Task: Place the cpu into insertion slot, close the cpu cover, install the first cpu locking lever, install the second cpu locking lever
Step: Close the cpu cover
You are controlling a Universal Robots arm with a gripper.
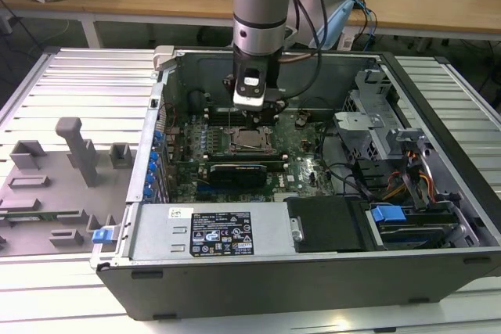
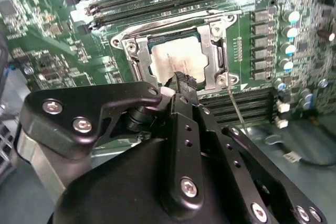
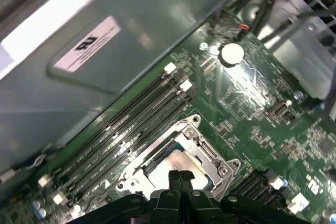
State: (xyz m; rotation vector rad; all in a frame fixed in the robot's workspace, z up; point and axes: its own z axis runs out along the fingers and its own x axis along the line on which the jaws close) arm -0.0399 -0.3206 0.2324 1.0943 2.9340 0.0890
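Silver-beige cpu sits in the slot, directly under the claw.
In the exterior view, the arm hangs over the green board inside the open case on the table. In the second wrist view, the cover lies flat around the cpu; the claw, fingers pressed together and holding nothing, hovers at its edge. In the first wrist view, the joined tips stand over the framed cpu.

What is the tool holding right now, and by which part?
Nothing: the tool is shut with nothing between its tips, poised at the edge of the cpu cover, which lies over the cpu.
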